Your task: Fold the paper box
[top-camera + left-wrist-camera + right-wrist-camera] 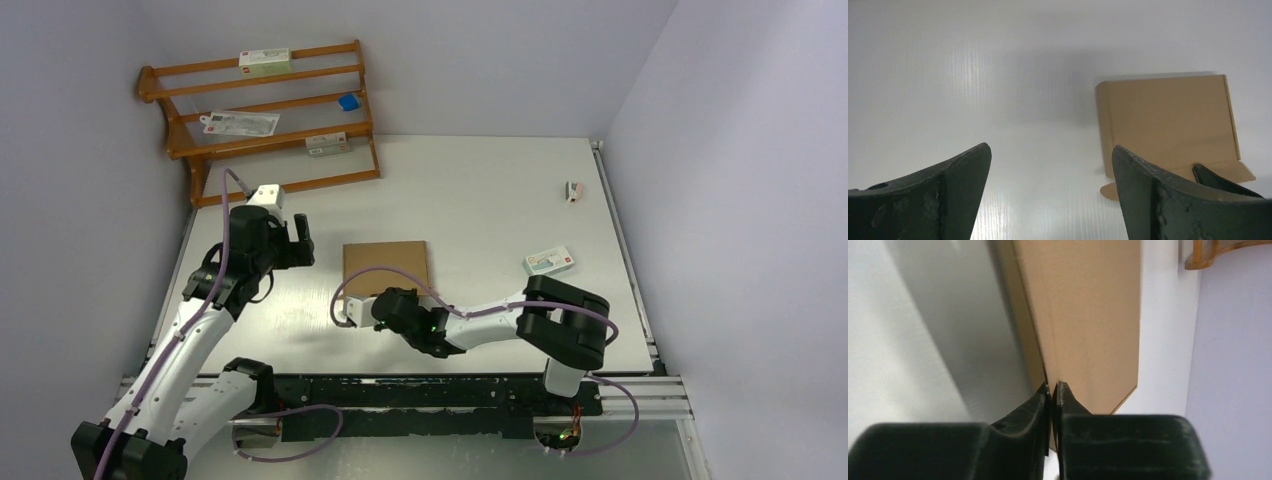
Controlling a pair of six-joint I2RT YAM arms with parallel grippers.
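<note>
The brown paper box lies flat-topped on the white table near the middle, its lid down. My right gripper is at its near edge. In the right wrist view the box stretches away from the right gripper, whose fingers are pressed together on the thin edge of the front flap. My left gripper hovers left of the box, open and empty. In the left wrist view the box lies to the right beyond the left gripper, with a rounded tab sticking out at its near corner.
A wooden rack with white cartons and a blue item stands at the back left. A white printed carton lies right of the box. A small object lies near the table's right edge.
</note>
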